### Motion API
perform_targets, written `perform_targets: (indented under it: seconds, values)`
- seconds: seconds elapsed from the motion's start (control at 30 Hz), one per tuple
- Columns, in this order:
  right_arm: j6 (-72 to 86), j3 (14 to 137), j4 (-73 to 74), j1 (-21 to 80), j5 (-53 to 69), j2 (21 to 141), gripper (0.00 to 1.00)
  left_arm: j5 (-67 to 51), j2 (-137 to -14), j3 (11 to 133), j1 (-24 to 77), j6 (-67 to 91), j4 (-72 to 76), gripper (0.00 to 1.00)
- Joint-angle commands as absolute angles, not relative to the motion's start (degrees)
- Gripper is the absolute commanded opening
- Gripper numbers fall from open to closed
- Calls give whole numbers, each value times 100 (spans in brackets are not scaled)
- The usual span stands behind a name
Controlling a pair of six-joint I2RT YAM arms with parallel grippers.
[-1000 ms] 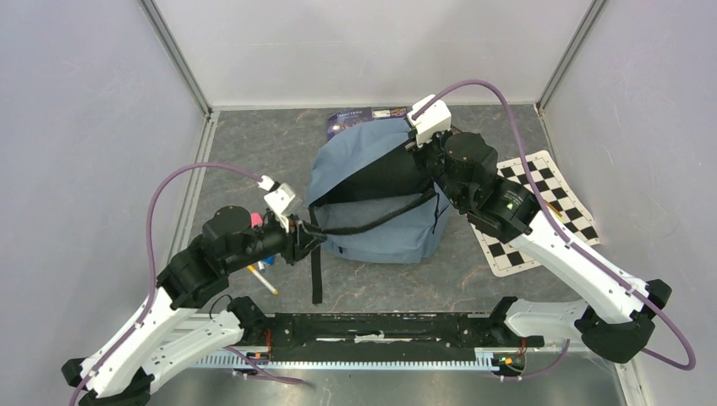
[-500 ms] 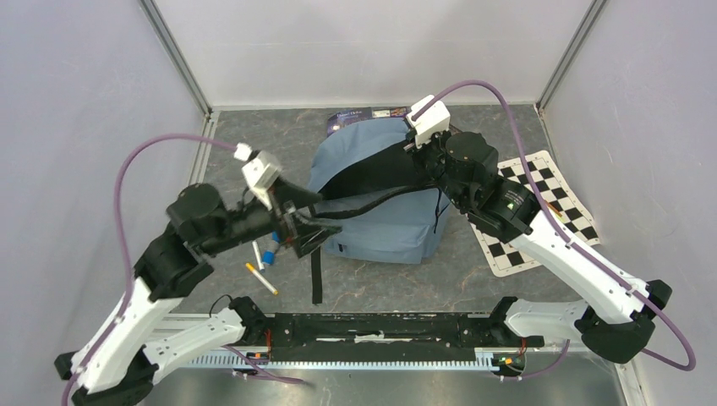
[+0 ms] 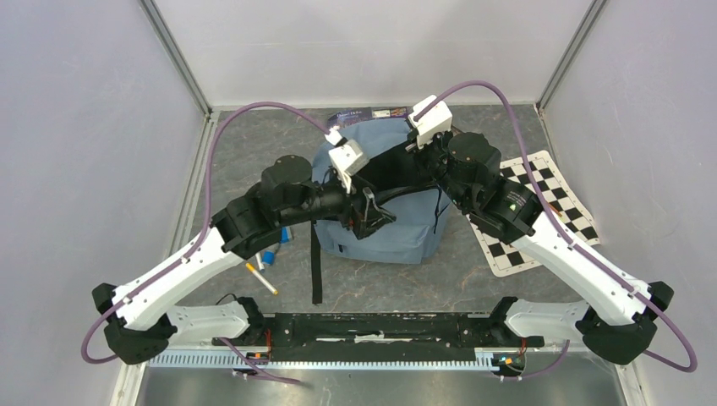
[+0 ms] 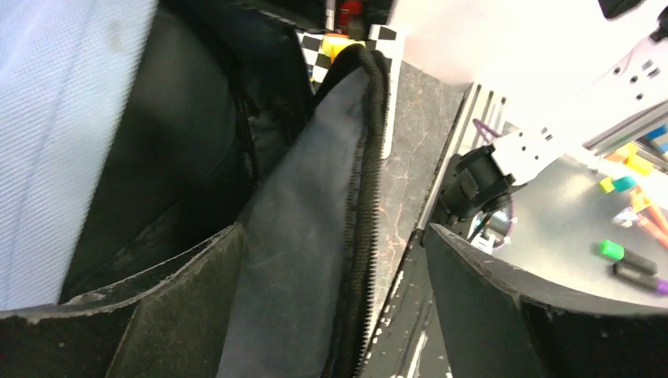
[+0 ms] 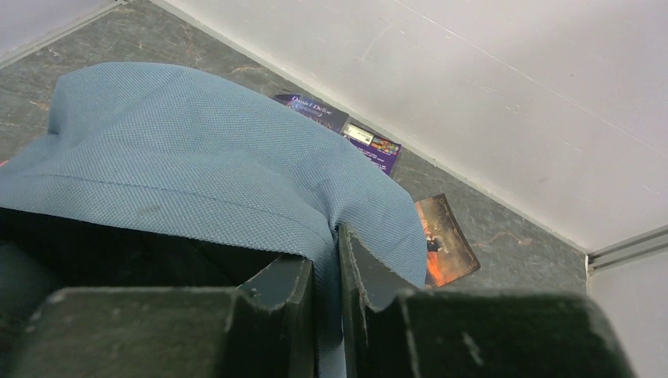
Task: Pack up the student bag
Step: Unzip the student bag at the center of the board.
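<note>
The student bag (image 3: 397, 233) is grey-blue and lies at the table's middle, its mouth gaping to show black lining (image 4: 181, 157). My left gripper (image 3: 376, 218) hovers over the mouth's near side. In the left wrist view that gripper (image 4: 331, 315) stands wide open, and the bag's zippered near rim (image 4: 364, 197) runs between its fingers (image 4: 118, 323) without touching them. At the mouth's far side, my right gripper (image 3: 420, 154) is shut on the bag's upper fabric edge. Seen from the right wrist, the right gripper (image 5: 327, 264) pinches the blue cloth (image 5: 197, 157) and holds it raised.
A yellow-tipped pen (image 3: 262, 279) and a blue-capped item (image 3: 271, 254) lie left of the bag. One black strap (image 3: 316, 271) trails toward the arms' bases. A checkerboard mat (image 3: 545, 211) lies to the right. Behind the bag are a purple book (image 5: 339, 126) and a card (image 5: 445, 244).
My left gripper has opened and swung right, from the bag's left corner to over its mouth. The pens left of the bag still show. The right gripper has kept its hold.
</note>
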State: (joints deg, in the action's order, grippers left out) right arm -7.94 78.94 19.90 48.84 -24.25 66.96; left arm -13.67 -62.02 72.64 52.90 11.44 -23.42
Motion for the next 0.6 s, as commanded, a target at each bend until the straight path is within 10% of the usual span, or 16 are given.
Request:
perform_targets:
  seconds: [0.0,0.1,0.17,0.57]
  values:
    - [-767,8031,1780,4862,-2522,6607,19,-458,-6238,7486,5857,191,-2128,69]
    - [-739,8099,1784,4866,-2742,6706,16,-135,-6069,7047,6296,-121,-2081,25]
    - [-704,8128,1744,4867,-2961,6772,12,274,-5885,6582,6725,-226,-2048,12]
    - [-607,8044,1154,4862,-3631,7065,1,1009,-6792,4342,8546,1379,-1371,2]
